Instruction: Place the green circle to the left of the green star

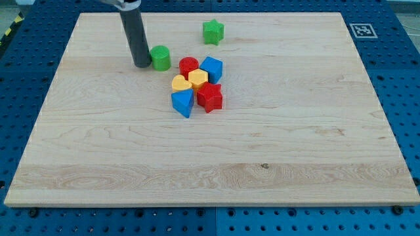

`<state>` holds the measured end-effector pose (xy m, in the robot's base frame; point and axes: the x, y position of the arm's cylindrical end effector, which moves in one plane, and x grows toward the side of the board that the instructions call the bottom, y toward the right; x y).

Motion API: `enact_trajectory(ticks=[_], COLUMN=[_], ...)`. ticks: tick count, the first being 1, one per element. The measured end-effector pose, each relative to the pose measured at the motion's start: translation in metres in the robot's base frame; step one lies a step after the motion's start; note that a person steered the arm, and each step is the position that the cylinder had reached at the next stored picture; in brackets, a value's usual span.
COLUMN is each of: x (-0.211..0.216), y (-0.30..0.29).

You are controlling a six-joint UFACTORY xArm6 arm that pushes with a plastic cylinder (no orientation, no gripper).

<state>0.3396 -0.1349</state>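
Note:
The green circle (161,58) lies on the wooden board (210,157) in its upper left part. The green star (212,31) lies near the view's top, up and to the right of the circle. My tip (142,65) rests on the board just left of the green circle, touching or almost touching its left side. The dark rod rises from there to the view's top.
A tight cluster sits just right of and below the circle: a red circle (189,66), a blue block (211,69), a yellow heart (180,83), another yellow block (198,79), a red star (210,97) and a blue block (183,101).

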Motion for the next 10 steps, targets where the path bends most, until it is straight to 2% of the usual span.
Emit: enact_trajectory(ticks=[1,3,4,6,10], x=[-0.013,0.045,0.045,0.010,-0.006], y=[0.011,0.012,0.032,0.052,0.048])
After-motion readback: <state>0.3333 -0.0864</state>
